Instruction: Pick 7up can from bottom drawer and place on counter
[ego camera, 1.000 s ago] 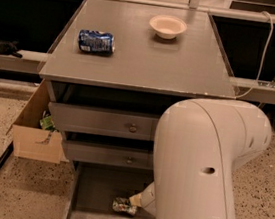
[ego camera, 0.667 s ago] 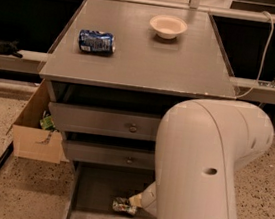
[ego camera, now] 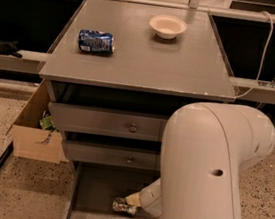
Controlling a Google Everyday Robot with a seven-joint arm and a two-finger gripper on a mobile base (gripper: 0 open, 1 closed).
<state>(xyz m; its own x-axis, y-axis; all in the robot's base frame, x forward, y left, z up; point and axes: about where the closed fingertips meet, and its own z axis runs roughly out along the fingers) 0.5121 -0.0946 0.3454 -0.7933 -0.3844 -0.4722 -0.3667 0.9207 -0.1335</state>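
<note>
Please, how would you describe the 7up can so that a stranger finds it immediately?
Under the grey counter, the drawer at the bottom stands pulled open. The 7up can lies on its floor, beside the gripper. It is small and greenish, whereas the blue can lies up on the counter.

Flat grey counter slab (ego camera: 148,67), upper frame, carries a blue-and-white can (ego camera: 96,41) at left and a pale round bowl (ego camera: 167,26); gripper (ego camera: 133,200) seemingly bottom centre.

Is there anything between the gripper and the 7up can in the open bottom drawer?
Nothing shows there. In the camera view the gripper is down in the drawer, right at the upper right of the 7up can, with no other object between them.
</note>
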